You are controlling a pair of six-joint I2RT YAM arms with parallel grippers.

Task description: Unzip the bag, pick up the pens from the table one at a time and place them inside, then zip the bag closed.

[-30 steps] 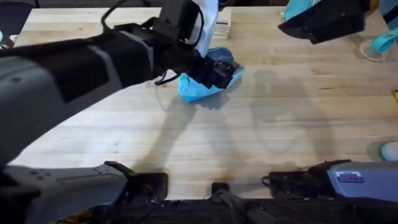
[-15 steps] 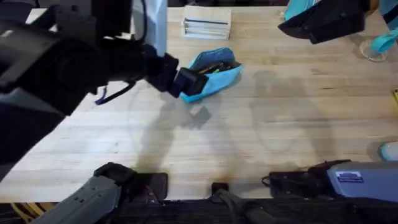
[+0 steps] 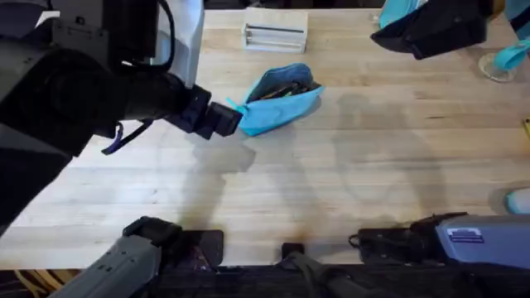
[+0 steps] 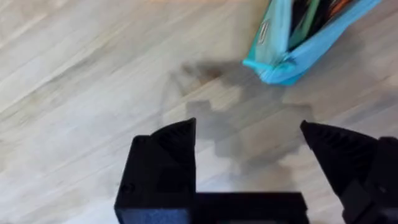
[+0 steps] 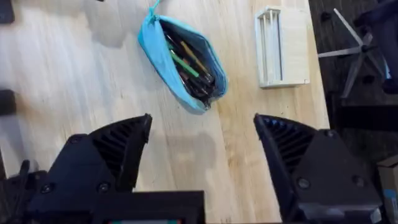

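Note:
The light-blue bag (image 3: 279, 99) lies on the table (image 3: 348, 174) at centre back, its zipper open along the top. Several pens (image 5: 198, 79), dark with a green and an orange one among them, lie inside the bag (image 5: 179, 62). My left gripper (image 3: 222, 121) hovers just left of the bag's tapered end. In the left wrist view the left gripper (image 4: 249, 152) is open with only bare wood between its fingers, and the bag's end (image 4: 283, 53) lies beyond them. My right gripper (image 5: 202, 146) is open and held high over the table, looking down on the bag.
A white slatted tray (image 3: 275, 35) sits behind the bag at the table's far edge. Turquoise items (image 3: 509, 56) stand at the far right, and another turquoise item (image 3: 520, 200) lies at the right edge. The right arm (image 3: 431, 29) hangs above the far right corner.
My left gripper has drawn back to the left, from over the bag to just past its tapered end. The open bag with pens inside now shows. The right arm is still.

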